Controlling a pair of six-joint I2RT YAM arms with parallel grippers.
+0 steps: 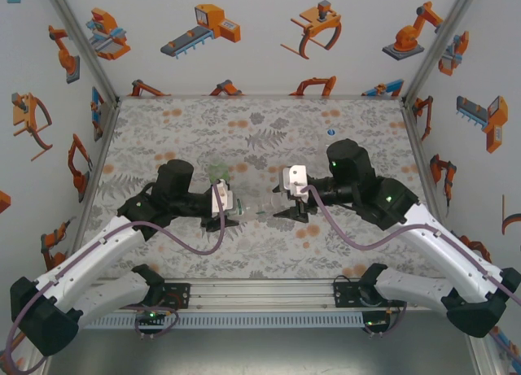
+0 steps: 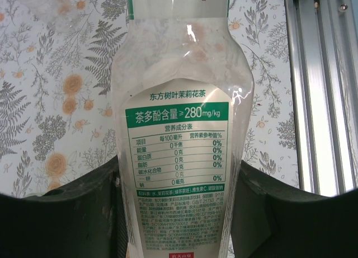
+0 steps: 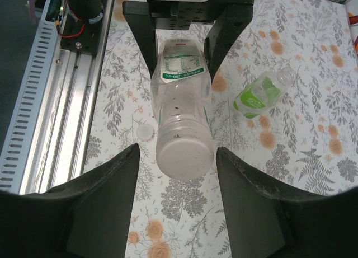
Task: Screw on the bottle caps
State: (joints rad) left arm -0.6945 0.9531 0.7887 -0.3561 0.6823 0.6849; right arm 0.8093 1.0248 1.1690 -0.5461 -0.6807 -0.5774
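Floral grey tabletop (image 1: 179,253) spreads beneath both black arms, with walls of robot stickers around it. At its middle the left gripper (image 2: 179,213) is clamped on the clear plastic bottle with a white-and-green label (image 2: 179,129), held lying level. The bottle's capped end points to the right gripper (image 3: 178,157), whose jaws stand wide about that end, with a gap on one side. A green-tinted plastic bottle (image 3: 257,93) lies on the tabletop nearby. A small white round cap (image 3: 146,132) rests near the held bottle.

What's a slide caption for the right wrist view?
Left gripper holds the labelled bottle out toward the open right gripper.
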